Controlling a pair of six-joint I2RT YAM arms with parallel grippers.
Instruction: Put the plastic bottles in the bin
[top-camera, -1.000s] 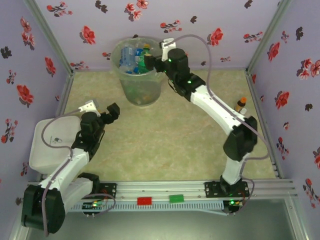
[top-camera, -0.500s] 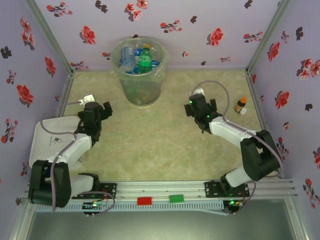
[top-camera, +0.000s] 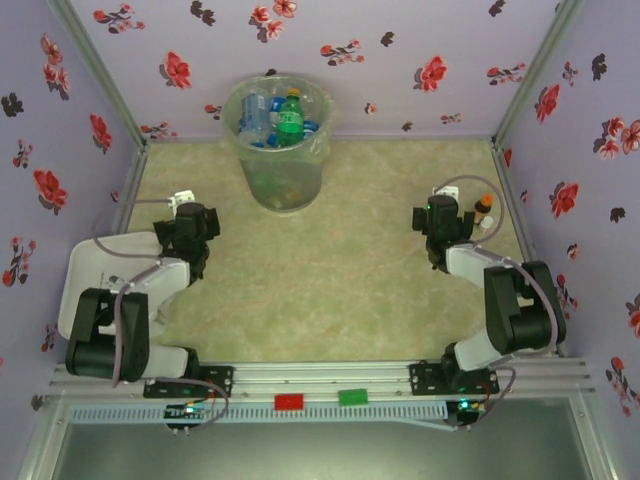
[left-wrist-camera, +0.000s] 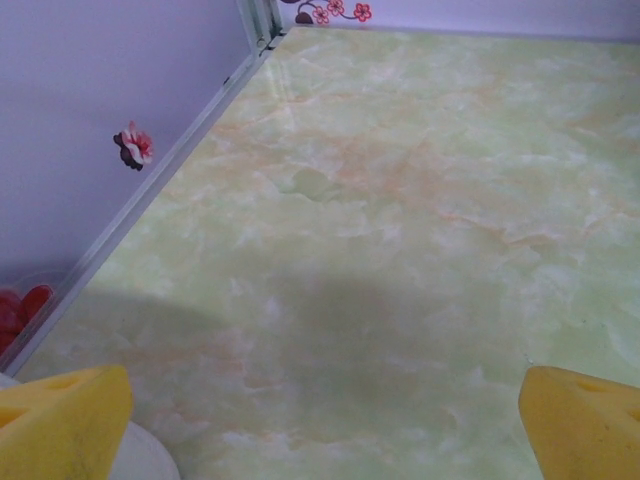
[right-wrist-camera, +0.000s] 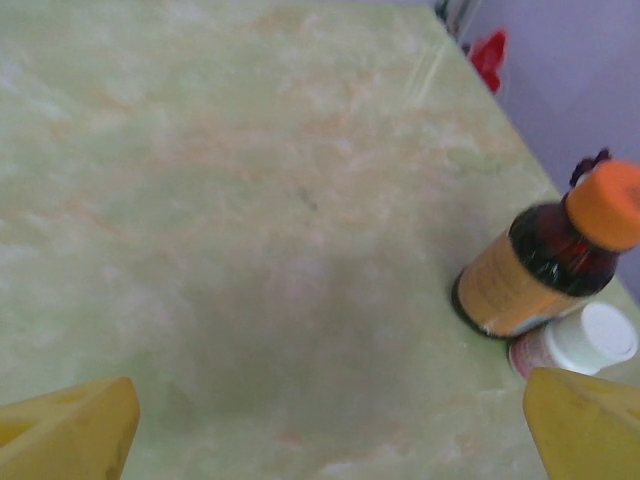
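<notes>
**Both arms tucked low, claws gaping, bottles in the bin**

The left arm is doubled up over its base by the worktop's left edge. The left gripper (top-camera: 197, 216) points toward the far edge, alongside a white tray (top-camera: 85, 290). Its wrist camera looks out across bare marbled worktop (left-wrist-camera: 400, 200). The yellow fingertips (left-wrist-camera: 60, 425) sit at the bottom corners, spread wide apart with nothing between them.

The right arm mirrors it. The right gripper (top-camera: 440, 216) is near the right edge, also wide apart and holding nothing.

From overhead, the bin (top-camera: 285, 180) stands at the far edge, left of centre. The plastic bottles (top-camera: 262, 118) are heaped inside, with a green bottle (top-camera: 290, 118) upright on top.

Up close on the right wrist view, the brown bottle (right-wrist-camera: 530, 270) shows its orange cap and amber label. A white-capped pot (right-wrist-camera: 585, 342) sits tight against it.
</notes>
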